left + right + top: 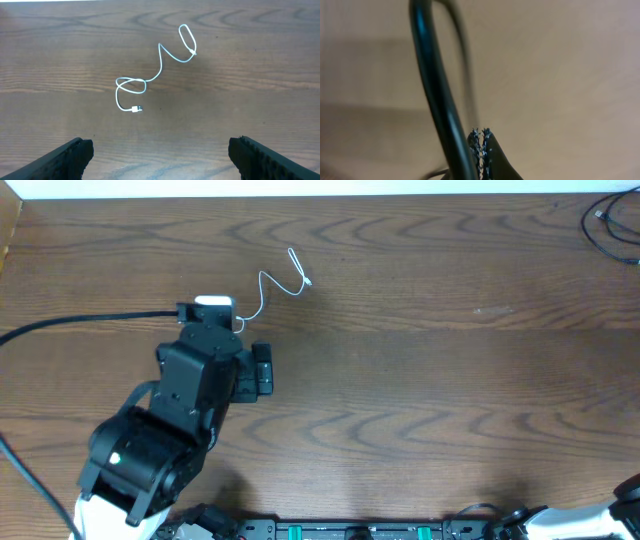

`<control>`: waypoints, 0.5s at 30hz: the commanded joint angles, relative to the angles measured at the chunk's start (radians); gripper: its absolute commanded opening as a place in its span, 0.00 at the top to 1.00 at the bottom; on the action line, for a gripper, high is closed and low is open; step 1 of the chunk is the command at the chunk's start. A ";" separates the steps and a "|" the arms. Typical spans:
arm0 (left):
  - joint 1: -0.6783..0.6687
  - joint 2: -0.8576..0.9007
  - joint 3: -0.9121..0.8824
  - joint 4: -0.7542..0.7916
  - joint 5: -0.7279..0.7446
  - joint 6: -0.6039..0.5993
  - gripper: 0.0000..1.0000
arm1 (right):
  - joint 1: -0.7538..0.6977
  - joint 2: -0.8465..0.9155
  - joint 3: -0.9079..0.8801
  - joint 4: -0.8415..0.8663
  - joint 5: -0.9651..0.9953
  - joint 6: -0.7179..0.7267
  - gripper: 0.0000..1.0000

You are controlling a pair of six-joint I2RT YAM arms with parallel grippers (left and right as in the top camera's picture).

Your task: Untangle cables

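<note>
Two cables are lying apart: the looped white cable (159, 75) by the table's (450, 380) far edge, before the wide-open, empty left gripper (161, 145); the black cable (598, 216) at its far-right corner. A thick wire (437, 100) is crossing beside the shut right gripper (481, 137).

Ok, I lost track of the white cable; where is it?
In the overhead view the white cable lies left of centre, just ahead of the open left gripper, far from the black cable at the top-right corner.
</note>
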 commanded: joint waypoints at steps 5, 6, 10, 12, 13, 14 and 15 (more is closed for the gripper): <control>0.004 0.038 -0.001 -0.004 -0.006 -0.006 0.07 | -0.010 0.112 0.010 -0.144 -0.102 0.122 0.85; 0.004 0.039 -0.001 -0.004 -0.006 -0.006 0.07 | -0.011 0.124 0.010 -0.166 -0.102 0.138 0.76; 0.004 0.039 -0.001 -0.005 -0.006 -0.006 0.07 | -0.022 0.151 0.010 -0.209 -0.103 0.225 0.48; 0.004 0.039 -0.001 -0.007 -0.006 -0.006 0.07 | -0.024 0.152 0.010 -0.221 -0.111 0.253 0.37; 0.004 0.039 -0.001 -0.008 -0.006 -0.006 0.07 | -0.024 0.152 0.010 -0.223 -0.116 0.260 0.31; 0.004 0.039 -0.001 -0.011 -0.006 -0.006 0.07 | -0.024 0.151 0.010 -0.226 -0.121 0.259 0.26; 0.004 0.039 -0.001 -0.012 -0.006 -0.006 0.07 | -0.024 0.151 0.010 -0.230 -0.121 0.259 0.21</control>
